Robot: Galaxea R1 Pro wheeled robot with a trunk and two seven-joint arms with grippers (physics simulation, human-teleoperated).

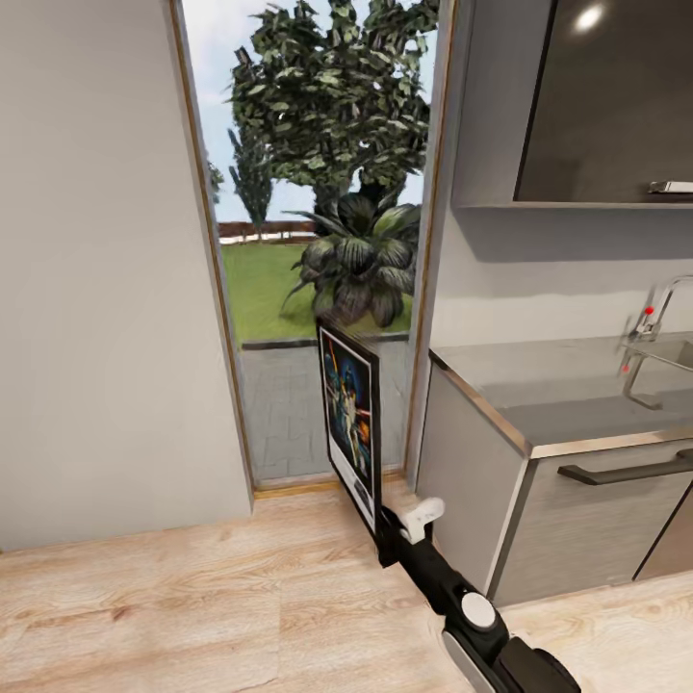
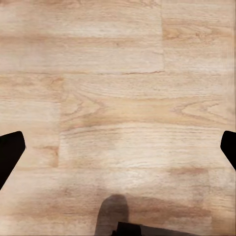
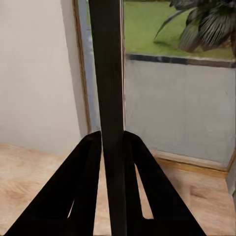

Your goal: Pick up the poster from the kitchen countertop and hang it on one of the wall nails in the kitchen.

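Before the window [image 1: 289, 289], right pincer [image 3: 112, 142] gripping poster [image 1: 350, 419]

a home kitchen: a grey stone-like bench [image 1: 568, 399] tops grey cabinet fronts with a dark bar handle [image 1: 630, 470], and a metal tap [image 1: 654, 318] stands on it. above the bench hangs a dark wall cupboard [image 1: 616, 96]; beside it a tall glazed door [image 1: 318, 241] shows a garden, over a pale wood floor [image 1: 192, 606].

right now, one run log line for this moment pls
phase: carrying | right gripper: shut on poster, held upright | left gripper: open over wood floor | countertop: at right
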